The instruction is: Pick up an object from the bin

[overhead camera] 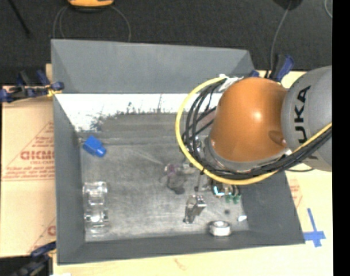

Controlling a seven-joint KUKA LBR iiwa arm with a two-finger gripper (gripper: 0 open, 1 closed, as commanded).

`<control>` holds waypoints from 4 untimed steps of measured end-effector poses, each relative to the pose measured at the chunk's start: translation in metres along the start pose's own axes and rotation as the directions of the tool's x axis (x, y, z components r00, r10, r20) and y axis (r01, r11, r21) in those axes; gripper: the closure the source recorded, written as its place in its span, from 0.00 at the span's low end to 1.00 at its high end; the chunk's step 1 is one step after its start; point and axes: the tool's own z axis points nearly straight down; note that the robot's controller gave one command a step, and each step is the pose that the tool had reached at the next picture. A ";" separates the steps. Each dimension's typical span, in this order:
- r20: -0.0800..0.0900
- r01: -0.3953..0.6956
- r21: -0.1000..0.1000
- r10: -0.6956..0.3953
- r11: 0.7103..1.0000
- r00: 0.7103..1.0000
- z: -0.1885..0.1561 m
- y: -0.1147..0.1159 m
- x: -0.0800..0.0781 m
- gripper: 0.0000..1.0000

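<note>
Hanging at five o'clock in the bin (68, 171), the hand (193, 209), open or closed I cannot tell, may nudge the nearby white ring (219, 229) aside.

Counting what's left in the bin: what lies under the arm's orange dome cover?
The orange dome cover hides the floor of the grey metal bin beneath it, so nothing there can be told. Below its edge, the gripper hangs near a small white ring.

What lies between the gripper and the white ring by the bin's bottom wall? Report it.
Nothing visible. The gripper hangs over the bare bin floor, with the white ring just right of and below it in the view. A small purplish thing lies on the gripper's other side, and the blue block sits far left.
</note>
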 end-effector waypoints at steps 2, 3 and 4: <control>0.018 0.102 0.001 -0.102 0.995 0.995 0.157 -0.055 -0.114 1.00; 0.017 0.297 0.007 -0.297 0.955 0.955 0.008 -0.070 -0.106 1.00; 0.009 0.254 0.001 -0.254 0.967 0.967 0.003 -0.033 -0.093 1.00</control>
